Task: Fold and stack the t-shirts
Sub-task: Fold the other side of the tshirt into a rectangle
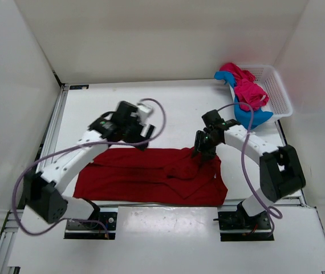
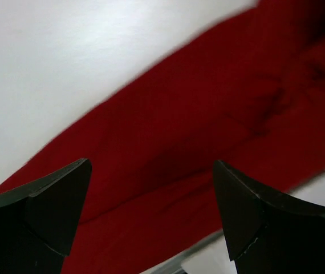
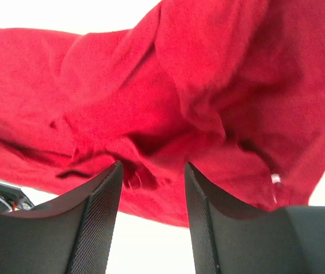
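The dark red t-shirt (image 1: 151,177) lies on the white table as a long folded band, rumpled at its right end. My left gripper (image 1: 142,142) hovers over its far edge left of centre. In the left wrist view that gripper (image 2: 151,165) is wide open over the red cloth (image 2: 208,114), holding nothing. My right gripper (image 1: 199,154) is at the shirt's far right edge. In its wrist view the right gripper (image 3: 152,166) is open with bunched red fabric (image 3: 208,74) just beyond the tips. The pink t-shirt (image 1: 245,85) and blue t-shirt (image 1: 248,117) lie piled at the back right.
A white mesh basket (image 1: 279,94) sits in the back right corner; the pink and blue shirts spill over its left rim. White walls enclose the table on three sides. A metal rail (image 1: 54,125) runs along the table's left edge.
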Available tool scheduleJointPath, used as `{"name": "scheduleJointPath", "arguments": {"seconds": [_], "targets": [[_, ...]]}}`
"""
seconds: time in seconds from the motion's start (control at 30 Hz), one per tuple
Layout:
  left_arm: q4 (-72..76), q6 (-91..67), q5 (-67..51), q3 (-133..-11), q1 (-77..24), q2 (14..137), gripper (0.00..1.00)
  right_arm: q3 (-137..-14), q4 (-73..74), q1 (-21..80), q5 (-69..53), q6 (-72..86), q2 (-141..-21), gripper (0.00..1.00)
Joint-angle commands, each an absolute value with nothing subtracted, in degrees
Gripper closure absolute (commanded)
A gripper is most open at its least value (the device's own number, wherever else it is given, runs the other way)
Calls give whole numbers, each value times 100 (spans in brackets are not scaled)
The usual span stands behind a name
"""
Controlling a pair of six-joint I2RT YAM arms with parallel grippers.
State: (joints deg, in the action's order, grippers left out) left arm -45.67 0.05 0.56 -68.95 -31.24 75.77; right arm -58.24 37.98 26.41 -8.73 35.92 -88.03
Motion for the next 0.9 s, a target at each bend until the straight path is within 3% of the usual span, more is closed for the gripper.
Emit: {"name": "scheduleJointPath", "arguments": {"seconds": [0.0, 0.33, 0.43, 0.57, 0.6, 0.63, 0.67, 0.7, 0.77, 0.87], "targets": [[-5019, 0, -957, -7389, -3952, 8547, 3, -6363, 3920, 2637, -994, 3674, -9105, 46], [-4447, 0, -1485, -7910, -5097, 10256, 3, -6161, 4175, 2576, -1160, 3850, -9518, 28], [-4342, 0, -1485, -7971, -5159, 10406, 12, -6214, 4297, 2575, -1274, 3850, -9676, 28], [-4342, 0, -1485, -8024, -5159, 10564, 45, -6214, 4350, 2575, -1397, 3718, -9879, 46], [-4342, 0, -1546, -8024, -5159, 10564, 50, -6214, 4351, 2575, -1397, 3666, -9957, 58], [-4342, 0, -1547, -8024, -5159, 10564, 55, -6214, 4351, 2523, -1397, 3665, -10010, 63], [-4342, 0, -1547, -7964, -5159, 10564, 69, -6214, 4351, 2522, -1397, 3665, -10011, 69], [-4342, 0, -1547, -7963, -5159, 10564, 76, -6153, 4351, 2522, -1397, 3665, -10011, 80], [-4342, 0, -1547, -7910, -5159, 10564, 90, -6100, 4298, 2462, -1397, 3665, -10011, 90], [-4342, 0, -1547, -7910, -5159, 10512, 90, -6100, 4298, 2461, -1397, 3613, -9845, 100]]}}
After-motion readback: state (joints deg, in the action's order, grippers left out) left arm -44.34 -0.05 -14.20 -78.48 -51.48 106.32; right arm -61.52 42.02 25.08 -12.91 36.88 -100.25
